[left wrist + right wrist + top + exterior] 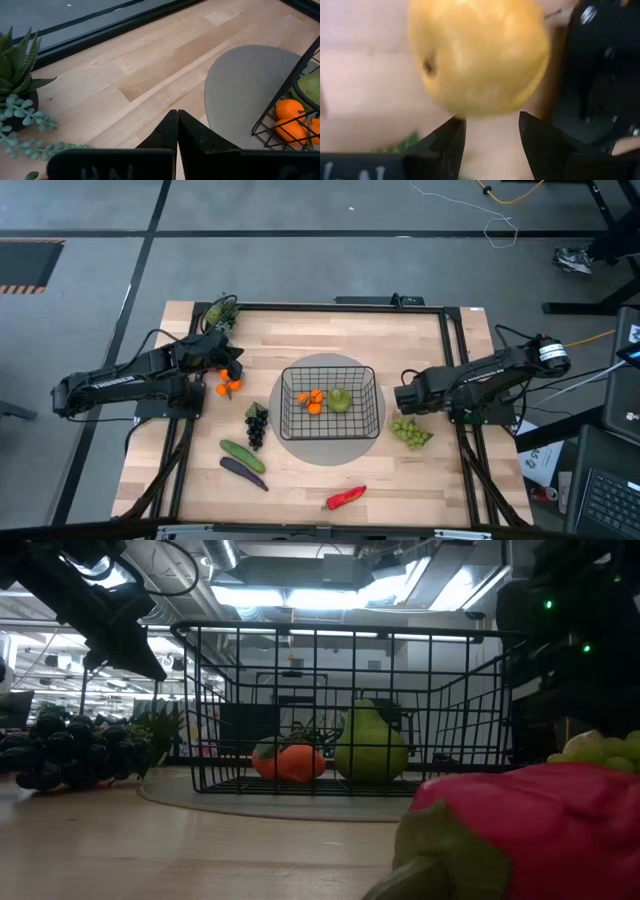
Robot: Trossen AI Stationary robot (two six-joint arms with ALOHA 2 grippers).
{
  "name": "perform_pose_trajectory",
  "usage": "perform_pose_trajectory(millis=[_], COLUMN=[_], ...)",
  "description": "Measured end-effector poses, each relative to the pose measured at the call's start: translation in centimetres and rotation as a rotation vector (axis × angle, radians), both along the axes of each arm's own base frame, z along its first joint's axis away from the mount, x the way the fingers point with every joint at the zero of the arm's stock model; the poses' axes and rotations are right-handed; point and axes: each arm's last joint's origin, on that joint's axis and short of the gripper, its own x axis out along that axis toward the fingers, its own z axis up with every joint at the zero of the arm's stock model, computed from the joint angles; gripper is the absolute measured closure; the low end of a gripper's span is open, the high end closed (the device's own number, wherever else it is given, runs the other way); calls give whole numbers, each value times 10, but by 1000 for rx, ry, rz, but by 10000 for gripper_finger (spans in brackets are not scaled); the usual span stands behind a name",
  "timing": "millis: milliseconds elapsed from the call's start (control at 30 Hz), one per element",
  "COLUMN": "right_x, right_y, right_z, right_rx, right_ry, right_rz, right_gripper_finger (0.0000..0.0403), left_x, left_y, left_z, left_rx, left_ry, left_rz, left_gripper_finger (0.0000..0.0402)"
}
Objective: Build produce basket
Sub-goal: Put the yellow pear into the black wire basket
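The black wire basket (372, 412) stands on a round grey mat at the table's middle, holding oranges (312, 402) and a green pear (340, 400). My right gripper (405, 398) hangs just right of the basket, pointing down, its fingers apart (492, 125). A yellow lemon (477, 55) fills the right wrist view just past the fingertips; the high view hides it under the arm. Green grapes (411, 431) lie near that gripper. My left gripper (177, 117) is shut and holds nothing, raised left of the basket above loose oranges (230, 387). My right gripper has its two fingertips (457, 131) at the lemon's near edge (485, 114), coming from above and pointing down. I cannot tell whether they touch it.
Dark grapes (257, 425), a cucumber (243, 455) and an eggplant (243, 472) lie left of the basket toward the near edge. A red pepper (346, 497) lies at the near edge. A potted plant (222, 310) stands at the far left corner.
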Motion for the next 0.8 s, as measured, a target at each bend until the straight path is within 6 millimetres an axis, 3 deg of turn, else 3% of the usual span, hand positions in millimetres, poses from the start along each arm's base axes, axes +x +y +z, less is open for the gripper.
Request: perform_pose_trajectory(millis=[233,433,800], right_x=[10,19,38], right_y=[-19,-42,-51], right_z=[-9,-4,20], right_rx=[-164,-459,-403], right_ry=[-140,-170,-210], right_rz=[4,127,336], right_gripper_finger=[219,219,219], left_x=[0,0,0], left_y=[0,0,0], left_z=[0,0,0], left_rx=[0,1,1], left_ry=[0,0,0], left_rz=[0,2,2], left_gripper_finger=[401,401,401])
